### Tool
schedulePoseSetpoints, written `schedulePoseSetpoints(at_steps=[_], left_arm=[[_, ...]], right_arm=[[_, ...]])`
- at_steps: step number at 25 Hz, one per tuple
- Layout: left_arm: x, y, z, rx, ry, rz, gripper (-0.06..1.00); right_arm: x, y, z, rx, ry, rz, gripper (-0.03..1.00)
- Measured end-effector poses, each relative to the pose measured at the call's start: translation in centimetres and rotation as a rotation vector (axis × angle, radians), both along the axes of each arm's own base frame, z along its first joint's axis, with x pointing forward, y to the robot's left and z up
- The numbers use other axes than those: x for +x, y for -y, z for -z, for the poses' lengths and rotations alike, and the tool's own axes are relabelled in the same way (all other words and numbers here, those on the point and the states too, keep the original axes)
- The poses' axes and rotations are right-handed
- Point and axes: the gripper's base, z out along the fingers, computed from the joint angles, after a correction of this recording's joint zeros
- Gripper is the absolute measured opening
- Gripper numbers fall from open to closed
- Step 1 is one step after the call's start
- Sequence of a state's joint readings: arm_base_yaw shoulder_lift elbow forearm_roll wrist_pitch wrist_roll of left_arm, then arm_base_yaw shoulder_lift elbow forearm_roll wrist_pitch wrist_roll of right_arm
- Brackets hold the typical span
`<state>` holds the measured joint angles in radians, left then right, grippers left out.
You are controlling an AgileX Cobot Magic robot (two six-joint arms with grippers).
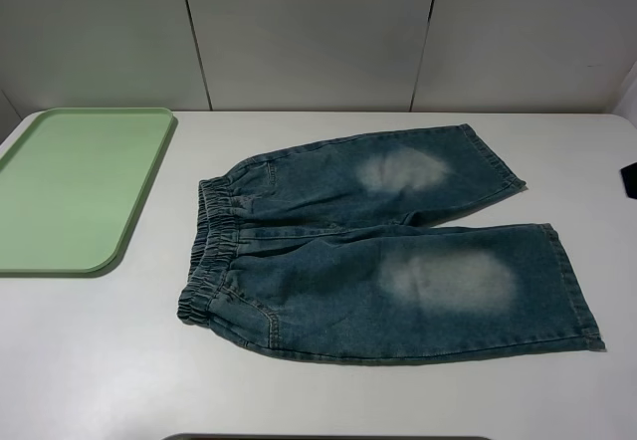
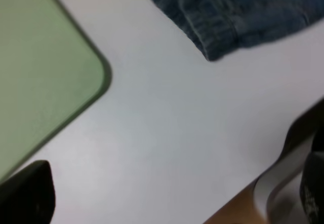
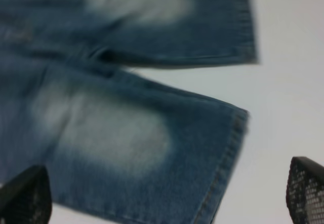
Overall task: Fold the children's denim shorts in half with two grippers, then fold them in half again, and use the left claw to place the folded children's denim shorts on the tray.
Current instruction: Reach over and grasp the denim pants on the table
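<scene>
fingers (image 3: 306,191) of the right gripper (image 3: 164,196) stand spread wide at the lower corners of the right wrist frame, pinching nothing. the two leg hems of the children's denim shorts (image 3: 126,133) lie below them. one finger (image 2: 25,196) of the left claw (image 2: 169,183) shows at the lower left of its frame. only bare table (image 2: 167,122) lies beside it, so the claw reads as spread and empty.

location: in the exterior high view the shorts lie flat and unfolded, centre to right of frame, with the waistband (image 1: 209,251) toward the tray (image 1: 80,191) and apart from it. no fold is made yet.

probable faults:
- skewed first fold, caused by the two grippers taking hold at unequal points.
- only the top denim layer lifted, caused by a shallow pinch.
- fold springing open, caused by stiff denim and the bulky gathered waistband.

view differences:
- exterior high shows the whole garment and most of the tray, but neither arm clearly.
- left wrist alone shows one waistband corner near the tray's rounded corner, and the table edge.
- right wrist alone shows the hems close up, though blurred.
</scene>
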<state>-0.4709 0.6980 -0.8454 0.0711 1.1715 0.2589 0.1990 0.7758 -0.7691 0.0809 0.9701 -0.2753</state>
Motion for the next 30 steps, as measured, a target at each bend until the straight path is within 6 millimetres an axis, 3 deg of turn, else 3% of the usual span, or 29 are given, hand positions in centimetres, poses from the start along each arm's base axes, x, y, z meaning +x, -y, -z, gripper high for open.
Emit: schedulePoseSetpoints(at_steps=[7,14,20,26,30], left_arm=[[2.1,4.9,2.4,0.192,-0.137,0.340,0.96],[2.7,7.7,6.6,0.340,-0.266,0.533,0.96],[3.0,8.1,10.8,0.406,-0.329,0.621,0.96],[3.7,8.9,12.5,0.430,-0.338,0.668,0.96],[4.3,9.2,12.6,0.439,-0.283,0.684,0.96]], right_arm=[[2.9,-6.1,4.1,-0.263,-0.181,-0.445,0.70],[3.8,-10.4,8.4,-0.436,-0.309,-0.654,0.70],[4.9,-11.1,10.4,-0.528,-0.341,-0.736,0.70],[4.8,-10.1,11.7,-0.651,-0.316,-0.849,0.70],[4.9,-7.9,13.4,-0.663,-0.360,-0.816,0.70]])
